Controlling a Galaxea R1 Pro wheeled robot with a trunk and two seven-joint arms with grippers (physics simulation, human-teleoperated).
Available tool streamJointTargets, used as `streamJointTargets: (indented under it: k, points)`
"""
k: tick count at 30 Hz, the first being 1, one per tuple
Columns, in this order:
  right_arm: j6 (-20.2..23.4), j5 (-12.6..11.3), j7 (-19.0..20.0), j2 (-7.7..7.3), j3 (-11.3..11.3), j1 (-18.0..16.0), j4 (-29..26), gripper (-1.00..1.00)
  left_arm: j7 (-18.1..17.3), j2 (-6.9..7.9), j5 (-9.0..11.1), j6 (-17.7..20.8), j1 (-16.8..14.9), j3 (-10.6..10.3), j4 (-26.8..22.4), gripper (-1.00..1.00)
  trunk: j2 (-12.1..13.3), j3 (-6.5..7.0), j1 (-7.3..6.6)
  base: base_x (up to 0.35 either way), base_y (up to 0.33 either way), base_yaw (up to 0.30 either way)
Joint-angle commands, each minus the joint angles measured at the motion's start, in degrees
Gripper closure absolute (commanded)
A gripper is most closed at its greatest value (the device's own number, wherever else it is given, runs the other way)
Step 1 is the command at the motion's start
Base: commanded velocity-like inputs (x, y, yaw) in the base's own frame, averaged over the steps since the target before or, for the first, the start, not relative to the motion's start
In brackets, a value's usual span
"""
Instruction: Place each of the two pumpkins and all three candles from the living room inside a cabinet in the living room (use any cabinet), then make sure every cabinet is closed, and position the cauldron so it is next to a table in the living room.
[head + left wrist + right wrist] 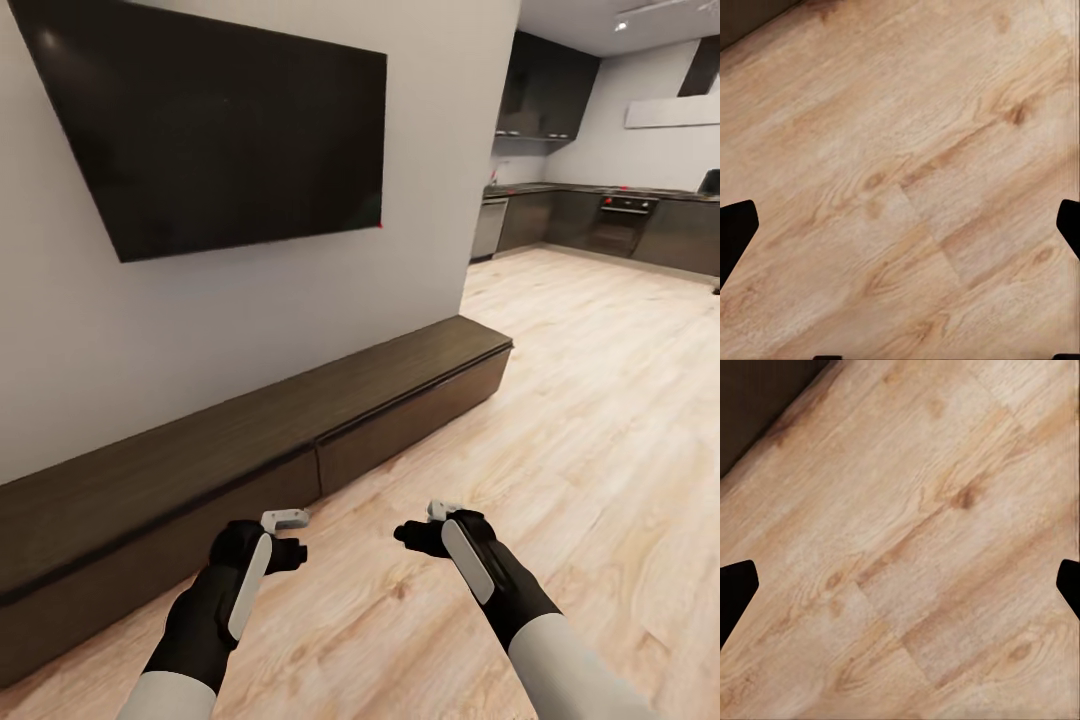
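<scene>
While the robot faced the wall [250,320] with its television [220,120], the cabinet [250,440] ran from lower left to mid-right of the frame, drawers all shut. Bare wooden floor [560,400] lay open to the right. The left gripper [285,540] hung nearer the cabinet front than the right gripper [425,530]; both were spread wide, holding nothing.
</scene>
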Motion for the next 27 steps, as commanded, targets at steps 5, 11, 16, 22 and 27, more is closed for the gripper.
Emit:
streamJointTargets:
  k: [5, 11, 16, 22, 27]
  points:
    - [0.05, -0.59, -0.56, -0.01, 0.15, -0.05, -0.04, -1.0, 0.57, 0.0, 0.62, 0.2, -0.01, -0.01, -0.09, -1.0, 2.0, 0.85, -1.11, 0.0, 0.0, -0.293]
    - [0.0, -0.59, -0.52, -0.01, 0.16, -0.05, -0.04, -1.0, 0.57, 0.0, 0.6, 0.18, -0.01, -0.01, -0.08, -1.0, 4.4, 1.93, -2.43, 0.0, 0.0, -0.293]
    - [-0.03, -0.59, -0.48, -0.01, 0.16, -0.05, -0.04, -1.0, 0.57, 0.0, 0.54, 0.18, -0.01, -0.01, 0.0, -1.0, 6.41, 2.86, -3.53, 0.0, 0.0, -0.293]
    - [-0.07, -0.59, -0.47, -0.01, 0.18, -0.05, -0.04, -1.0, 0.57, 0.0, 0.53, 0.18, -0.01, -0.01, 0.01, -1.0, 8.81, 4.08, -4.84, 0.0, 0.0, -0.293]
    - [-0.09, -0.59, -0.47, -0.01, 0.18, -0.05, -0.04, -1.0, 0.57, 0.0, 0.54, 0.18, -0.01, -0.01, 0.01, -1.0, 10.82, 5.11, -5.94, 0.0, 0.0, -0.293]
